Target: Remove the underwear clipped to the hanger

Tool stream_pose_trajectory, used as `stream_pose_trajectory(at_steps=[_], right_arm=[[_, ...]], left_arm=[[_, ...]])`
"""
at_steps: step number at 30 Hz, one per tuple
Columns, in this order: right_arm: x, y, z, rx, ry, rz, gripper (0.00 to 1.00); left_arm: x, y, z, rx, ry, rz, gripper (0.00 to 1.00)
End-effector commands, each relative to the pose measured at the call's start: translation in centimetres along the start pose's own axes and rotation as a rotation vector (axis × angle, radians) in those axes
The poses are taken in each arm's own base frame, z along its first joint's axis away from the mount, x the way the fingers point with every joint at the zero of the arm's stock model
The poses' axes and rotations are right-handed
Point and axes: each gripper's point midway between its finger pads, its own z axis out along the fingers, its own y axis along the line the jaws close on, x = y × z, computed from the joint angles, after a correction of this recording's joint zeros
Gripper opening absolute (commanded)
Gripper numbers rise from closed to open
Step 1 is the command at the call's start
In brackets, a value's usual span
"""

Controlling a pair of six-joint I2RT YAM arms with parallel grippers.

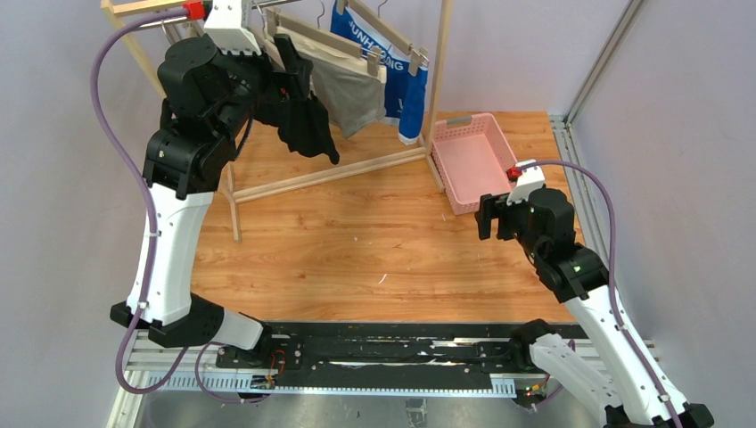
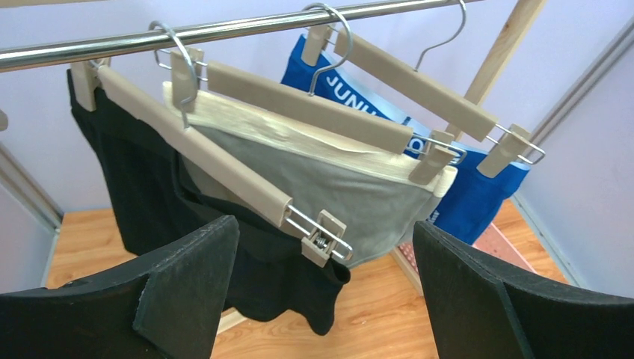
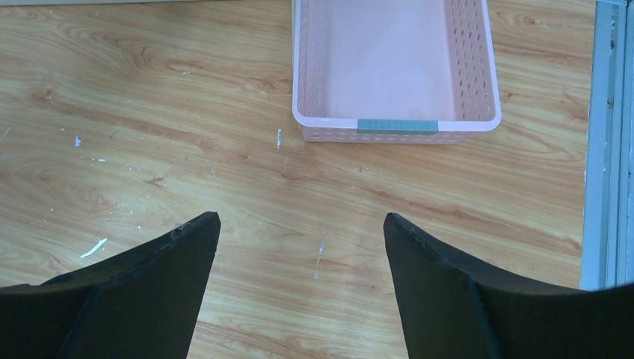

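Observation:
Three pairs of underwear hang from clip hangers on a metal rail (image 2: 224, 30): black (image 1: 305, 125) (image 2: 149, 202) at the left, grey with a pale waistband (image 1: 349, 89) (image 2: 351, 194) in the middle, and blue with white lettering (image 1: 408, 98) (image 2: 478, 202) at the right. My left gripper (image 1: 292, 82) (image 2: 325, 233) is open and raised to the rack, with its jaws on either side of the black pair's near clip (image 2: 327, 238), not touching it. My right gripper (image 1: 493, 218) (image 3: 301, 224) is open and empty, well above the table near the pink basket.
The pink basket (image 1: 444, 169) (image 3: 299, 75) stands empty at the right, beside the wooden rack's post (image 1: 439, 71). The rack's base bar (image 1: 339, 169) lies across the far table. A metal frame rail (image 3: 605, 149) runs along the right edge.

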Motion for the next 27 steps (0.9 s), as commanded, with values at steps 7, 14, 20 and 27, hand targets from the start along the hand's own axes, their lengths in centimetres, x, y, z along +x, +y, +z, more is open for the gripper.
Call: stream_pose_trajectory(at_steps=[7, 14, 20, 27], right_arm=[[-0.8, 1.4, 0.4, -0.061, -0.030, -0.001, 0.83], [-0.6, 1.9, 0.3, -0.088, -0.030, -0.001, 0.83], [0.0, 2.3, 0.3, -0.112, -0.030, 0.005, 0.83], [0.8, 2.4, 0.1, -0.115, -0.020, 0.010, 0.83]], left_arm=[[-0.6, 2.6, -0.3, -0.153, -0.024, 0.004, 0.89], [0.6, 3.1, 1.7, -0.195, -0.023, -0.034, 0.90], [1.2, 2.9, 3.7, -0.205, -0.030, -0.078, 0.90], [1.9, 3.1, 5.9, -0.239, -0.015, -0.085, 0.91]])
